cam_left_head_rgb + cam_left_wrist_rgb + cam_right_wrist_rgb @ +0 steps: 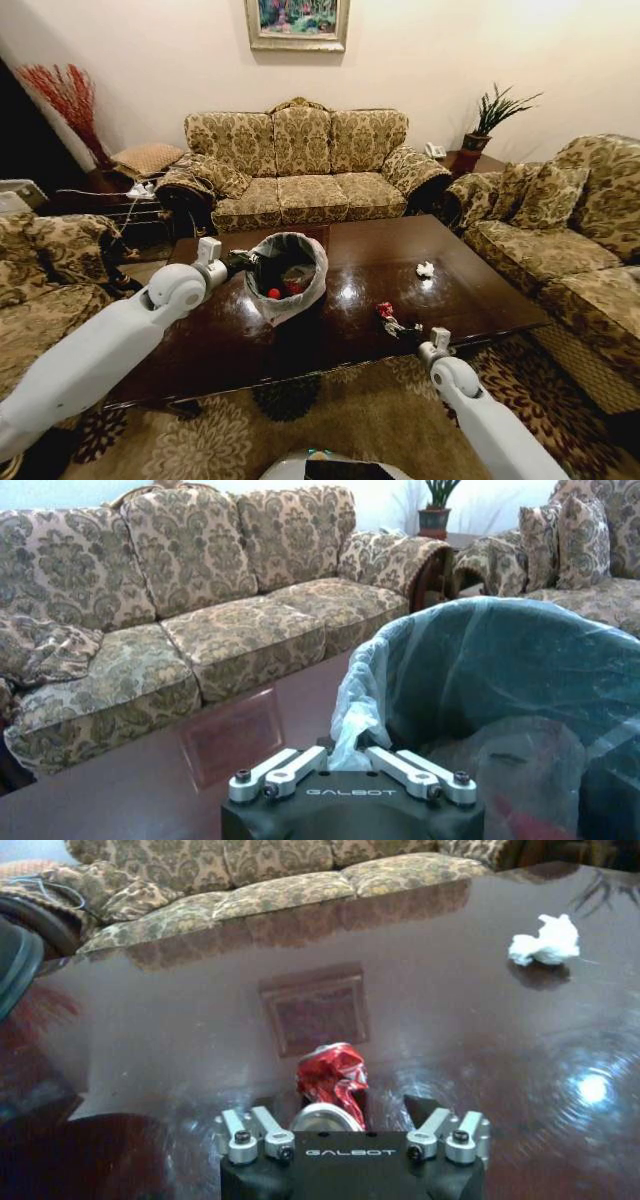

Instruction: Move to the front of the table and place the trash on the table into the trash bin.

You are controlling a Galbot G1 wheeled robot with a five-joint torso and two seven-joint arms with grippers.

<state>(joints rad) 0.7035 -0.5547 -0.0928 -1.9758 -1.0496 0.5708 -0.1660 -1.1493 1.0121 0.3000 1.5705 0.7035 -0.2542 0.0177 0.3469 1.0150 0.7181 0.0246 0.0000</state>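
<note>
The trash bin [288, 272], dark with a grey-white liner, is held just above the dark glossy table [470, 300], left of centre, with red items inside. My left gripper [238, 263] is shut on its rim; the left wrist view shows the fingers [395, 763] pinching the liner of the bin [500, 682]. A crumpled red drink can [385, 311] lies near the table's front edge. My right gripper [410, 332] is at it, open, and the can [333, 1074] sits between the spread fingers of that gripper [345, 1111]. A white paper ball [425, 269] [545, 941] lies farther right.
Patterned sofas ring the table: one behind [300, 165], one right [570, 230], one left [45, 270]. A patterned rug [340, 420] covers the floor before the table. The wall picture's reflection lies beyond the can.
</note>
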